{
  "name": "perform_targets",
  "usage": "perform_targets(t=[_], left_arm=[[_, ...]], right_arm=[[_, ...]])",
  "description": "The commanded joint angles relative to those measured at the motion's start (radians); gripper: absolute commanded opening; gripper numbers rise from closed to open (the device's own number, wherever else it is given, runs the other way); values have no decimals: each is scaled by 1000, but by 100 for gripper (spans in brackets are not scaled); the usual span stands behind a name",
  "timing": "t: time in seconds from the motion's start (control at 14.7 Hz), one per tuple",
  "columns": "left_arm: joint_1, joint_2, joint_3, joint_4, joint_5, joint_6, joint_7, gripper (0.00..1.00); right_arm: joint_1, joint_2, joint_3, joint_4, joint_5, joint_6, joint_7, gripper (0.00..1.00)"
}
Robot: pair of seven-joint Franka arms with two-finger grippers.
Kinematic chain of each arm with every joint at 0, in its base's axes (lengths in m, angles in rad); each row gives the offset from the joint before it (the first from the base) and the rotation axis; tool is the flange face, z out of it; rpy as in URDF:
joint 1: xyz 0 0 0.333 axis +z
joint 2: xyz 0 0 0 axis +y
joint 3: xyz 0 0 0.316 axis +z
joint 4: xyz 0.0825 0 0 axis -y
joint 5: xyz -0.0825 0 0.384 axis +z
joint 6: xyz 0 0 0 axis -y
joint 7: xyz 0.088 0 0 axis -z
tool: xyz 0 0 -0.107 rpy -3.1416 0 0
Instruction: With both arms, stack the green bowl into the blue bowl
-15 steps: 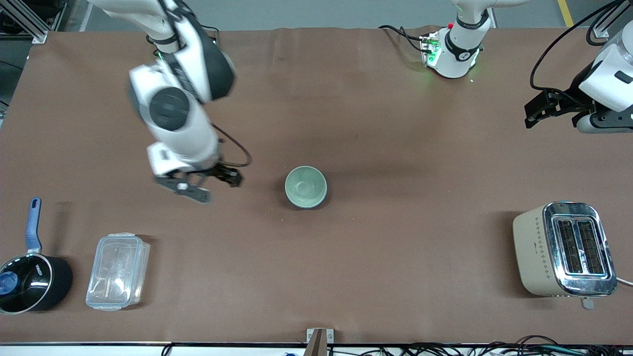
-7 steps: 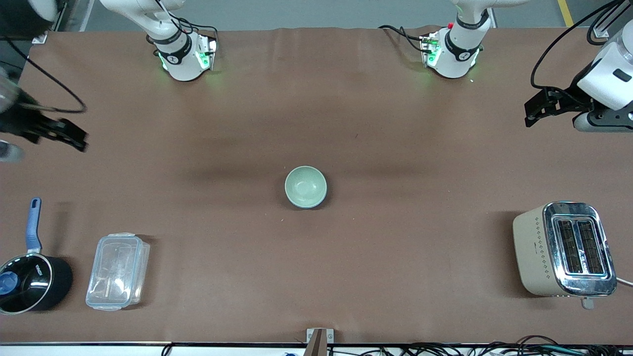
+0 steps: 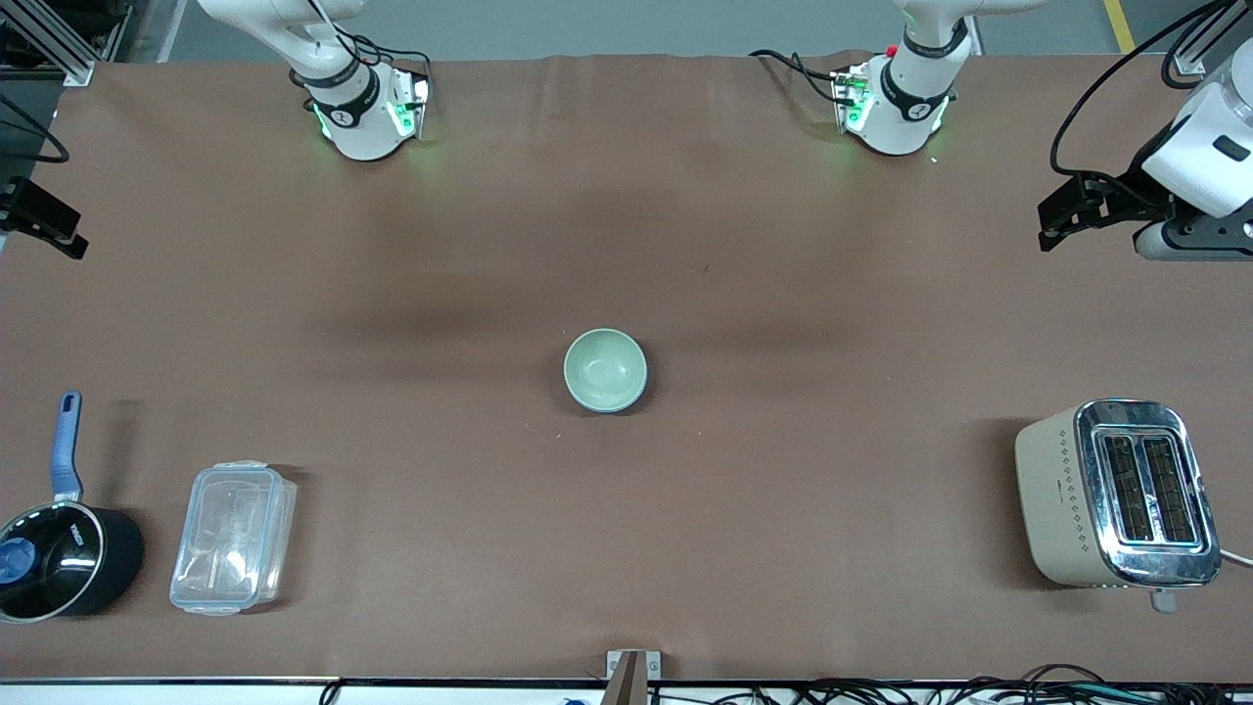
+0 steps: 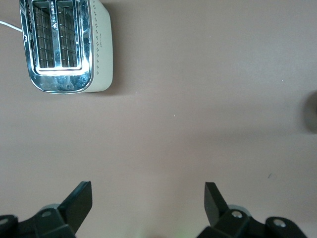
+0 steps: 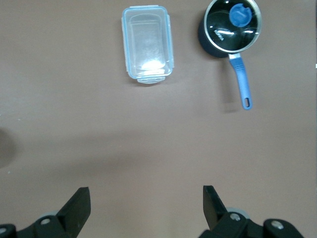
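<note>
From my desk I see the right claw (image 5: 143, 210) released over the bench (image 3: 783, 294) edge, the green bowl (image 3: 605, 368) nested in the blue bowl (image 3: 638, 396) midway between both, the left claw (image 4: 148, 208) released too, so any careless sweep inward risks knocking the stack.

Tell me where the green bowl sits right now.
In the front view, the green bowl sits nested in the blue bowl mid-table, between the clear container and the toaster, farther from the camera.

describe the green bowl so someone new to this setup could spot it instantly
On the brown table, look at the middle, between the toaster and the clear plastic container. The green bowl sits there alone, upright, nested in the blue bowl: pale mint, the only round open dish.
</note>
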Motion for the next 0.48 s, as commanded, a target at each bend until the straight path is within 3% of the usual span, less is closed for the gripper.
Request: perform_targets(t=[0.0, 0.41], left_arm=[[2, -22, 0, -15, -10, 6, 22, 100], [-3, -10, -3, 17, -13, -5, 11, 100]], right_arm=[[-5, 7, -2, 14, 23, -5, -5, 100], [-8, 7, -2, 14, 25, -5, -5, 100]])
